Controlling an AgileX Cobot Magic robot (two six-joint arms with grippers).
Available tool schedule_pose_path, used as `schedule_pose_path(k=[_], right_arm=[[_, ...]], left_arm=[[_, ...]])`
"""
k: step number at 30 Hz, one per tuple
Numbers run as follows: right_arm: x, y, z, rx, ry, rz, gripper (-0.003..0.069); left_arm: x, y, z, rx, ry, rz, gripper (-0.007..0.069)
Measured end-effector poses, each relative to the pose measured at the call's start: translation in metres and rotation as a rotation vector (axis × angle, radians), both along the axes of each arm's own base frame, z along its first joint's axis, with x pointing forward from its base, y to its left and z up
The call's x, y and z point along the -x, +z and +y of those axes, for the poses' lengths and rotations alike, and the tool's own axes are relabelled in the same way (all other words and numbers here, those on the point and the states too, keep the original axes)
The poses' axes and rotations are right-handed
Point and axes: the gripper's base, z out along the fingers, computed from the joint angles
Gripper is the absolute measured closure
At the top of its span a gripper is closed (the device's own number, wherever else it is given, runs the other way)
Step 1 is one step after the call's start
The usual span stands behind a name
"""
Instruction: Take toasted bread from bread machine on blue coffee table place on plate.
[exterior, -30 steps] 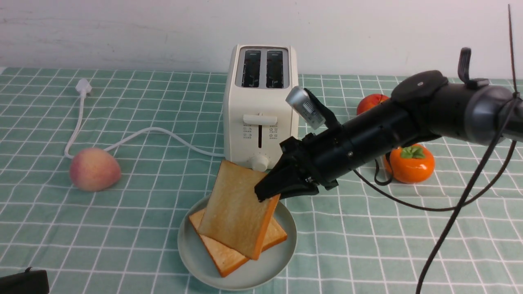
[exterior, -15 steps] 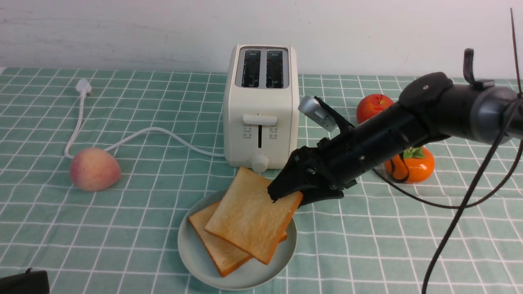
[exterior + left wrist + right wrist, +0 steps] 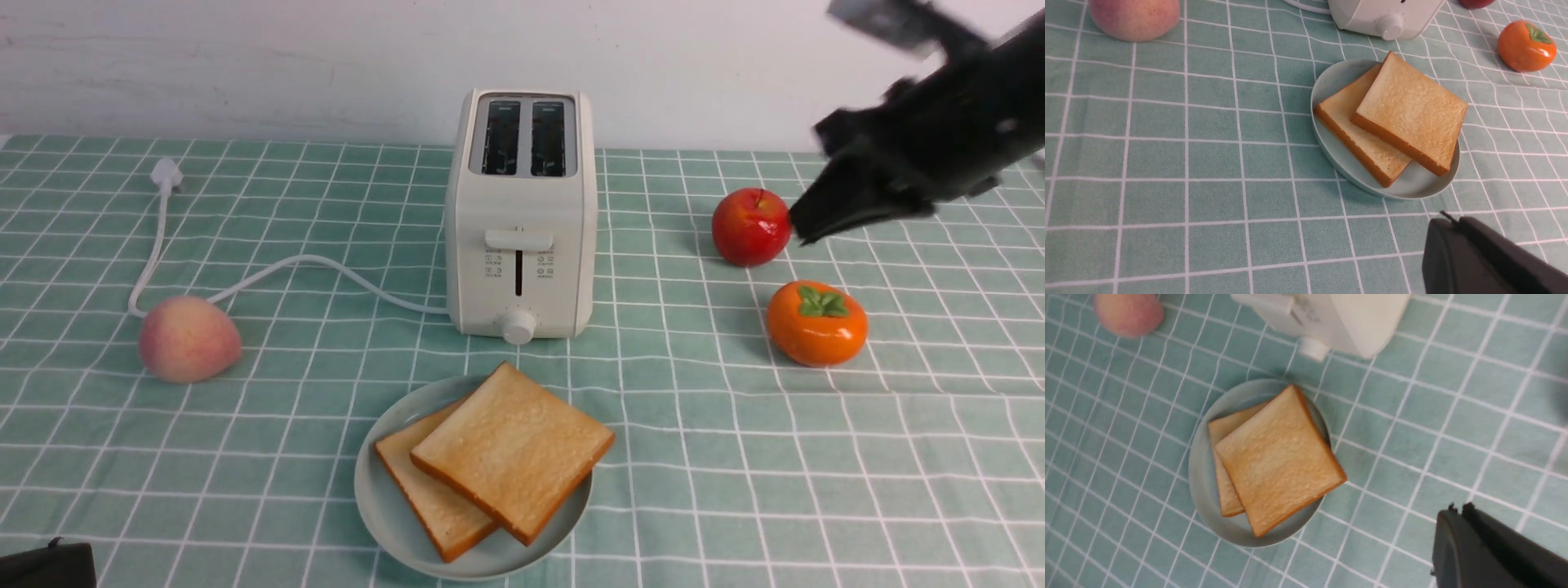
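Two slices of toasted bread lie stacked on the plate: the upper slice overlaps the lower slice. The cream bread machine stands behind the plate on the green checked coffee table, both slots empty. My right gripper is shut and empty, raised at the upper right beside the red apple. My left gripper is shut and empty, above the table well to the left of the plate. Plate and toast also show in the left wrist view and in the right wrist view.
A peach lies at the left, beside the toaster's white cord and plug. A red apple and an orange persimmon sit to the right of the toaster. A white wall runs behind the table.
My right gripper let go of the upper slice, which now lies flat on the lower one. The right arm pulled up and away to the right, past the apple.
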Motion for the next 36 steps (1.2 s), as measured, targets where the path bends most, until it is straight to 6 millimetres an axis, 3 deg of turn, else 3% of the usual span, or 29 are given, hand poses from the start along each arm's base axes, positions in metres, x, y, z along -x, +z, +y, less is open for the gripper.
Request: schedule_pose_path(k=[4, 5, 7, 12, 13, 14, 17, 22, 23, 24, 27, 30, 36], right_arm=[[0.059, 0.057, -0.015, 0.057, -0.091, -0.194, 0.0663], [0.066, 0.062, -0.016, 0.060, -0.102, -0.218, 0.0662], [0.109, 0.089, -0.024, 0.064, -0.165, -0.356, 0.0659], [0.174, 0.100, -0.037, 0.062, -0.285, -0.537, 0.0657], [0.201, 0.093, -0.042, 0.055, -0.337, -0.613, 0.0657], [0.200, 0.090, -0.043, 0.063, -0.338, -0.602, 0.0657], [0.247, 0.063, -0.054, 0.040, -0.450, -0.758, 0.0656], [0.279, 0.001, -0.063, -0.001, -0.555, -0.896, 0.0655], [0.279, -0.001, -0.063, -0.003, -0.558, -0.898, 0.0655], [0.282, -0.019, -0.064, -0.009, -0.567, -0.912, 0.0655], [0.283, -0.042, -0.064, -0.019, -0.574, -0.914, 0.0655], [0.282, -0.054, -0.064, -0.018, -0.574, -0.908, 0.0650], [0.282, -0.057, -0.065, -0.009, -0.574, -0.903, 0.0642]], left_arm=[[-0.001, 0.002, 0.000, 0.003, 0.002, -0.024, 0.0638], [-0.001, 0.002, 0.000, 0.004, 0.003, -0.025, 0.0638], [-0.002, 0.003, 0.000, 0.010, 0.003, -0.040, 0.0638], [-0.002, 0.004, 0.000, 0.013, 0.004, -0.047, 0.0638], [-0.002, 0.004, 0.000, 0.014, 0.004, -0.049, 0.0638], [-0.002, 0.004, 0.000, 0.014, 0.004, -0.050, 0.0638], [-0.002, 0.005, 0.000, 0.014, 0.005, -0.056, 0.0638], [-0.004, 0.008, 0.000, 0.019, 0.009, -0.101, 0.0636], [-0.004, 0.008, 0.000, 0.019, 0.009, -0.103, 0.0636], [-0.005, 0.010, 0.000, 0.025, 0.010, -0.118, 0.0636], [-0.006, 0.012, 0.000, 0.034, 0.011, -0.141, 0.0634], [-0.006, 0.014, -0.001, 0.043, 0.012, -0.161, 0.0630], [-0.006, 0.014, -0.001, 0.043, 0.012, -0.163, 0.0624]])
